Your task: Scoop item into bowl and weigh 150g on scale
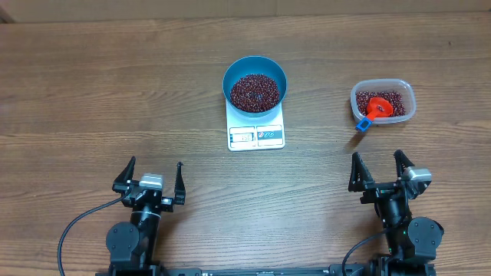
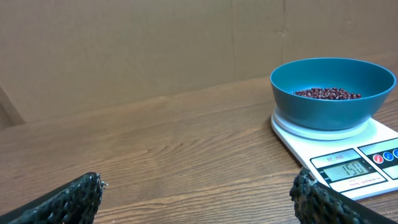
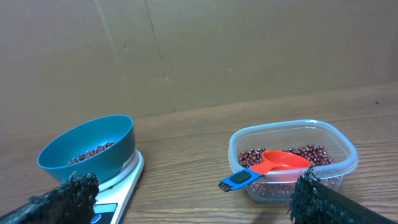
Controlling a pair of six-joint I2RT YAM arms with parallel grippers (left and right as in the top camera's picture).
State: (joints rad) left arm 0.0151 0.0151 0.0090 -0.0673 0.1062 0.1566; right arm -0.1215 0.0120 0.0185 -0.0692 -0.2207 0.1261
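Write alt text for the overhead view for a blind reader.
A blue bowl of dark red beans sits on a white scale. To its right, a clear tub holds more beans and a red scoop. Below, the left gripper and the right gripper are open.

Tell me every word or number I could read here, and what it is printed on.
"150": on the display of the white scale, in the left wrist view.
Small print just above and below that display: too blurred to read.
Blue button marks beside the display: too small to read.
Blue bowl, clear tub, red scoop: no writing visible.
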